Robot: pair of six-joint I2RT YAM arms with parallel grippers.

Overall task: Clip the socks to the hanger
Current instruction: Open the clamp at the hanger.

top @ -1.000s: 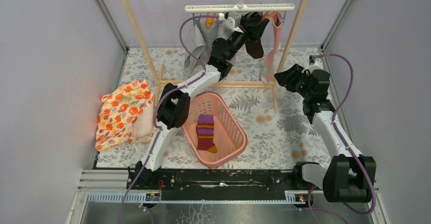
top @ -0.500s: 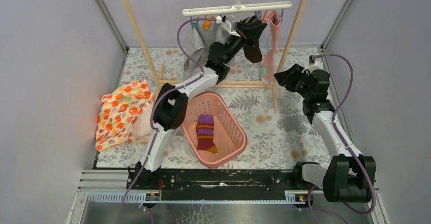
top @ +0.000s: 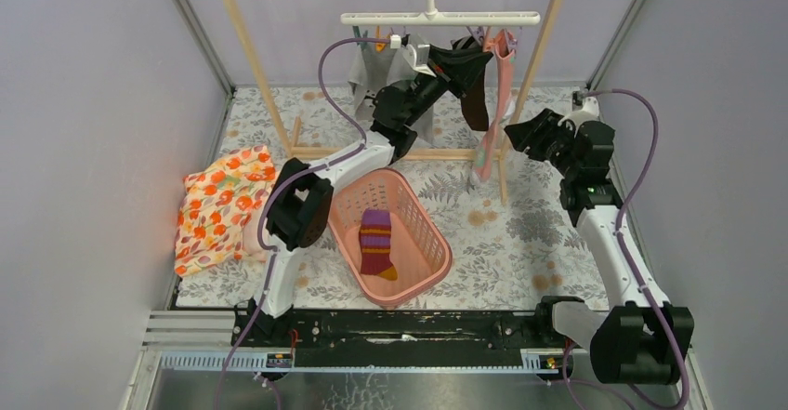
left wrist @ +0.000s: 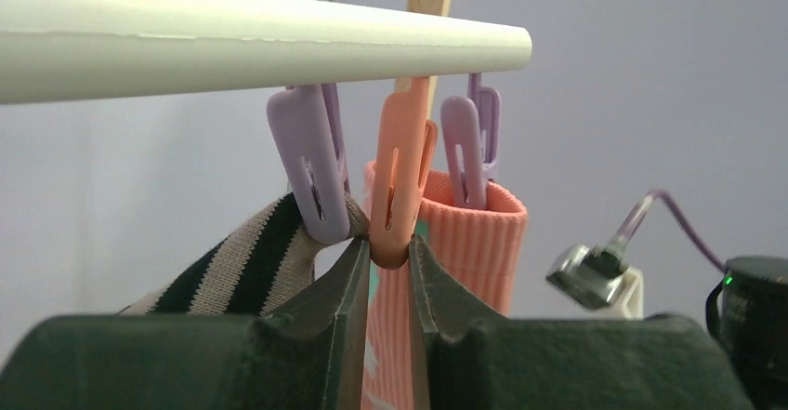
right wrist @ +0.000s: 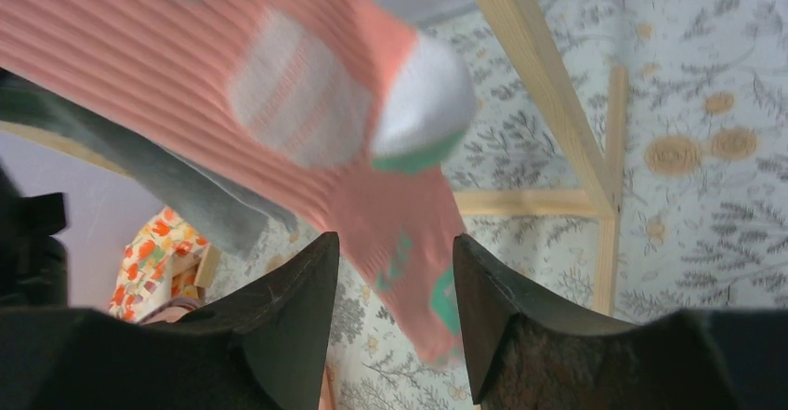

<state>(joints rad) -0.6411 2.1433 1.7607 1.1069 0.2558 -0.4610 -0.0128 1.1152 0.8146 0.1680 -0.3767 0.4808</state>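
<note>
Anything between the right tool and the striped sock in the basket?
Yes. The long pink sock hangs directly in front of the right tool, and the basket rim stands beyond it. The purple sock itself lies uncovered inside.

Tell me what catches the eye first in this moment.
The left gripper is up at the white hanger, closed on the orange clip beside a clipped dark striped sock. The purple striped sock lies in the pink basket, while the open right gripper faces the hanging pink sock.
</note>
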